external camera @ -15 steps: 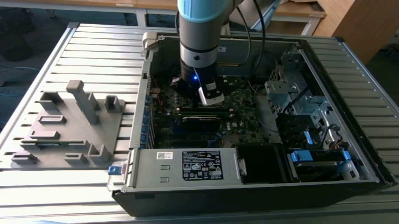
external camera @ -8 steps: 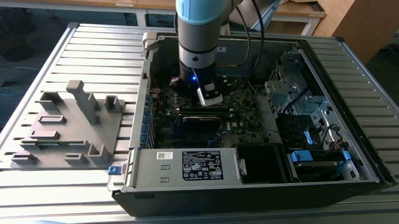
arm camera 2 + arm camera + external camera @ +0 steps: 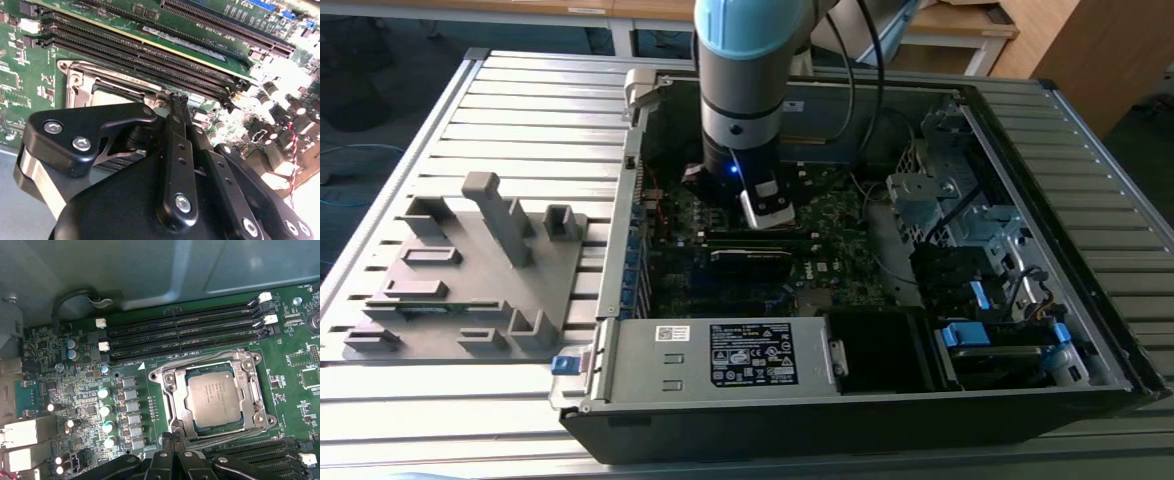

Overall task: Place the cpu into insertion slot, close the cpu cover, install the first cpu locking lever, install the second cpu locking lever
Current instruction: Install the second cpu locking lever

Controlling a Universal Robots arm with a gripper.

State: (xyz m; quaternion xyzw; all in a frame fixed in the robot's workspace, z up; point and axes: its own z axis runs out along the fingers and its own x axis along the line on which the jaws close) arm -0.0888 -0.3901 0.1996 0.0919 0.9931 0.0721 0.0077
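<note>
In the first wrist view the silver-grey cpu (image 3: 215, 399) lies flat in the insertion slot (image 3: 186, 390). The shiny cpu cover (image 3: 172, 390) is down around it, and the chip shows through the cover's window. One thin wire lever (image 3: 200, 362) runs along the cover's side by the memory slots. Another lever (image 3: 235, 434) runs along the opposite side. My gripper (image 3: 172, 437) is shut, its tips at the corner of the socket beside that second lever. In the second wrist view the gripper (image 3: 178, 100) has its black fingers pressed together just past the cover (image 3: 82, 80).
The arm reaches down into an open computer case (image 3: 1067, 110), with the gripper (image 3: 771, 222) low over the green motherboard (image 3: 834, 215). Long black memory slots (image 3: 185, 332) run beside the socket. A power supply (image 3: 720, 355), a drive cage (image 3: 947, 195) and cables crowd the case. A grey fixture (image 3: 467, 270) stands outside it.
</note>
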